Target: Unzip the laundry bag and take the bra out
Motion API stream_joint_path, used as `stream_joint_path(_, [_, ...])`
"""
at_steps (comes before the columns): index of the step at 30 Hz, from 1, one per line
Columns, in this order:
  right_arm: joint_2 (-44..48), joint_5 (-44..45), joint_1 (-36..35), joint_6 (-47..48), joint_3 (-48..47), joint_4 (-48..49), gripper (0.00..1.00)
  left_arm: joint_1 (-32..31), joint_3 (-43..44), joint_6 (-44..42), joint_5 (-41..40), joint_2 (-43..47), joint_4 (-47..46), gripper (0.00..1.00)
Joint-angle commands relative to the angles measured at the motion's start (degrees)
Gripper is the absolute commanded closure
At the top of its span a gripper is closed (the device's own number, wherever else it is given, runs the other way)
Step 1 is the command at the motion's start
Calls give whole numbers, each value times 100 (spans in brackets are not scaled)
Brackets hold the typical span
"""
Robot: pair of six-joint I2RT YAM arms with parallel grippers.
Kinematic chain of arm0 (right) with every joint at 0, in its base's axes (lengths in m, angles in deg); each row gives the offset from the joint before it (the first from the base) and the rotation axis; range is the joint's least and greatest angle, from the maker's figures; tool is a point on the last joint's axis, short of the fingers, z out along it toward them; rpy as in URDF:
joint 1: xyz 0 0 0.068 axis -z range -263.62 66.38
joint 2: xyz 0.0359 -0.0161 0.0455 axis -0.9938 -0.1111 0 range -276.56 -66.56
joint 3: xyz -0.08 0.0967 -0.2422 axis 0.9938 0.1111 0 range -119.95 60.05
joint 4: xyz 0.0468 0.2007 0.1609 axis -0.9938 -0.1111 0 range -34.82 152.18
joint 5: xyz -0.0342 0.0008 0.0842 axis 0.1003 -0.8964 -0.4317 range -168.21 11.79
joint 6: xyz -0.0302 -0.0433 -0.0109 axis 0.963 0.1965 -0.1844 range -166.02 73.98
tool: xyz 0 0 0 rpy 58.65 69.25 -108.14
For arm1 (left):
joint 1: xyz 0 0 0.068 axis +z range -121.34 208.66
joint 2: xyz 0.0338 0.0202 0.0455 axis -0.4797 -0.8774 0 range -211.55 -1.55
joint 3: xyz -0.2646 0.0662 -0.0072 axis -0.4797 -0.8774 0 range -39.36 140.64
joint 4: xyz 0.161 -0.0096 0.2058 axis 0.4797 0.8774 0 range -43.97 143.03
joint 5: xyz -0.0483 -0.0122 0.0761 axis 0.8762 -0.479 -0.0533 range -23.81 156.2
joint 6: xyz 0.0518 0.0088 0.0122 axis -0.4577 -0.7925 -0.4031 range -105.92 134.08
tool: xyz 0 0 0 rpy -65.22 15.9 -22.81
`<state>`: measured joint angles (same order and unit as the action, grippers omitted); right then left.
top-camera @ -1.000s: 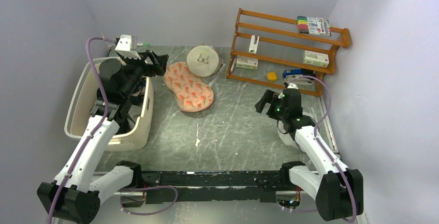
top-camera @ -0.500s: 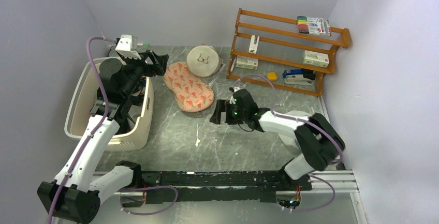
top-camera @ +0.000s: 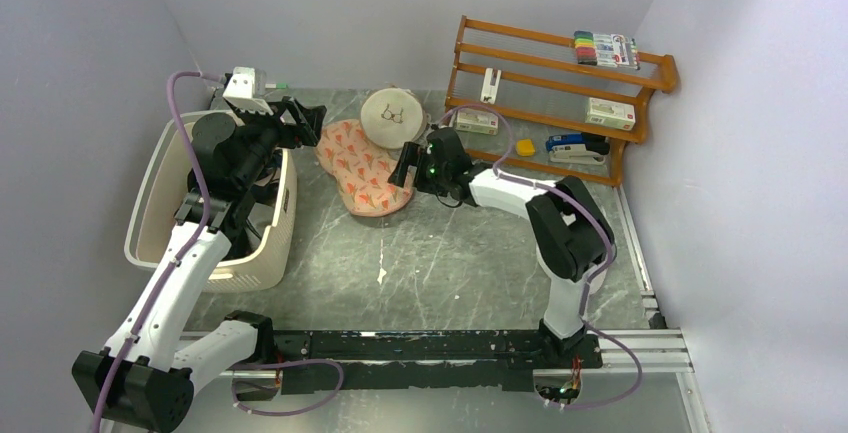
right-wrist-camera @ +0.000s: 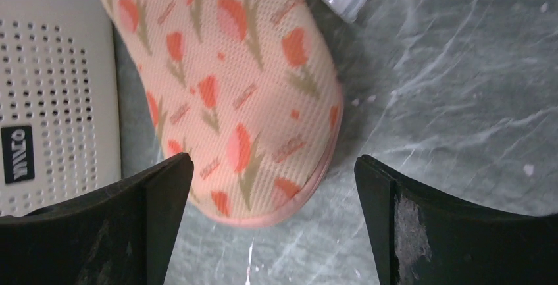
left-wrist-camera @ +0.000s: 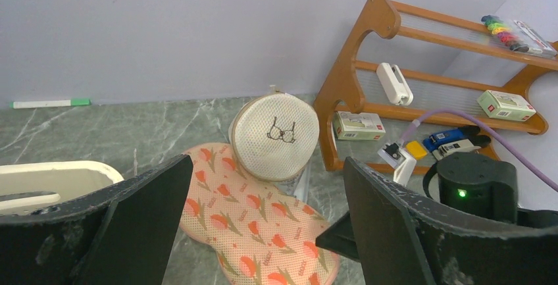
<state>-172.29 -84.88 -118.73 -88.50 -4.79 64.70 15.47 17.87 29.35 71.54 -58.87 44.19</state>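
Note:
The laundry bag (top-camera: 362, 167), a flat peach-pink peanut-shaped pouch with a red-and-green floral print, lies on the table at the back middle. It also shows in the left wrist view (left-wrist-camera: 253, 222) and the right wrist view (right-wrist-camera: 224, 81). My right gripper (top-camera: 404, 167) is open, just above the bag's near right end (right-wrist-camera: 273, 170), touching nothing. My left gripper (top-camera: 308, 121) is open and empty, held above the basket's far corner, facing the bag (left-wrist-camera: 266, 186). No zip pull shows. The bra is hidden.
A white domed round item with a grey rim (top-camera: 392, 117) touches the bag's far end. A cream slatted basket (top-camera: 160, 203) stands at the left under my left arm. A wooden rack (top-camera: 560, 83) with small boxes, markers and a stapler stands at the back right.
My right arm has swung from the right side of the table leftwards and away, ending with its open gripper over the bag's right end. My left arm has not moved.

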Motion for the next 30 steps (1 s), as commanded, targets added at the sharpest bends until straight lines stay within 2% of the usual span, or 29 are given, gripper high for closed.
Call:
stream_joint_path(1, [-392,135,116,-312,-323,0,7,53,60,-41,101,75,-107,4])
stream_joint_path(9, [-657,-204,120,-428,-405,414,25,53,75,-16,163,53,-105,3])
stream_joint_path(15, [-427,-627,113,-453,115,814,47,53,78,-5,207,53,-114,4])
stream_joint_path(19, [-116,-927,93,-418,605,996,67,53,73,13,233,52,-129,3])
stream_joint_path(24, [535,-1002,79,-174,1366,847,72,53,77,20,244,26,-132,4])
stream_joint_path(30, [1441,-972,84,343,2125,153,78,53,70,23,259,25,-139,4])
